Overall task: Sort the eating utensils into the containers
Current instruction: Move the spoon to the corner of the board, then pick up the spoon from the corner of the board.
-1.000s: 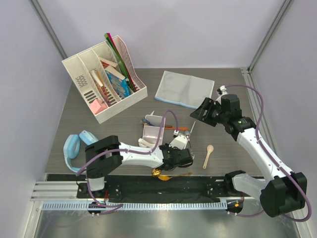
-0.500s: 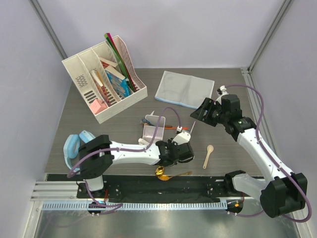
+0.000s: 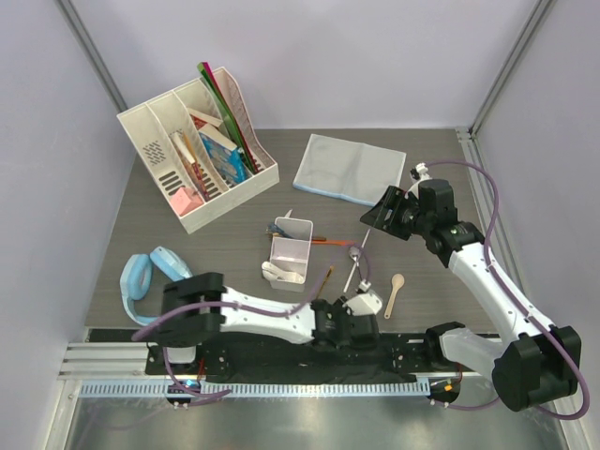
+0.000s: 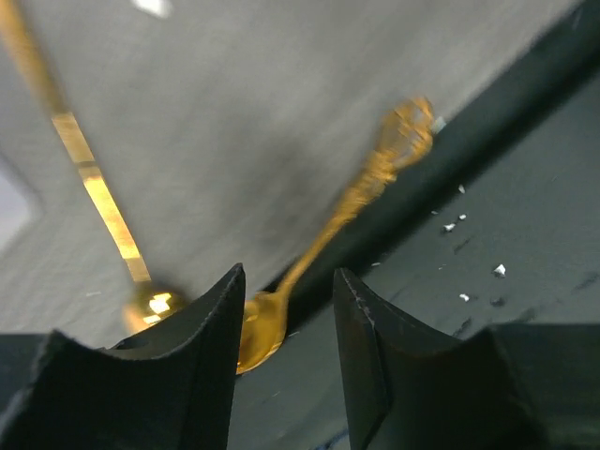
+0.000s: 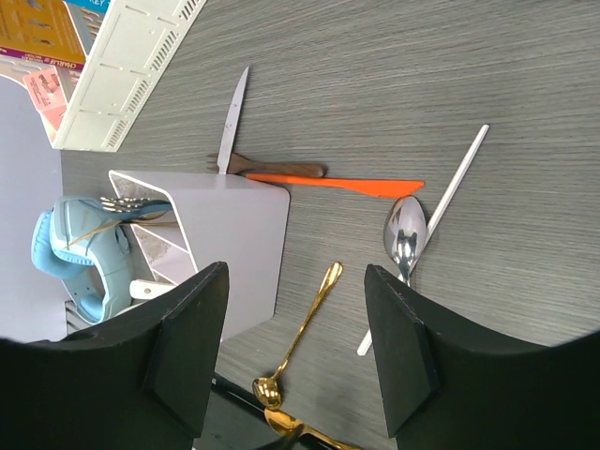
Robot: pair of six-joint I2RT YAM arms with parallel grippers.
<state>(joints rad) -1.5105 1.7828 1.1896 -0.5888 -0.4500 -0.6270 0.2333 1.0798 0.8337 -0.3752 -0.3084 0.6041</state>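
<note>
Grey wood-grain surface point(image 3: 187, 234), walled by pale panels, with a black strip along its near edge. At far left stands a white file organizer point(image 3: 192, 155) holding books and folders. A grey-blue cloth point(image 3: 349, 169) lies flat at far centre. Blue headphones point(image 3: 141, 277) rest at near left.

The left arm reaches low along the near edge. The left end effector point(image 4: 286, 291) is open, its fingers parted and holding nothing. An ornate gold spoon point(image 4: 356, 197) lies beneath them, along the line where the surface meets the black strip.

The right end effector point(image 5: 295, 356) hangs above the right centre, jaws wide apart and empty.

The white container point(image 3: 291, 248) stands upright at centre. White spoons point(image 3: 279, 273) sit in its near compartment and silver pieces show at its far end.

Loose on the surface:
- A knife point(image 5: 232, 117), just beyond the container, and an orange-handled piece point(image 5: 337, 180), just right of it.
- A silver spoon point(image 5: 405, 234), touching a thin white stick point(image 5: 441, 220) to the container's right.
- A second gold spoon point(image 3: 323, 279), beside the container's near right corner.
- A wooden spoon point(image 3: 395, 292), well to the right.
</note>
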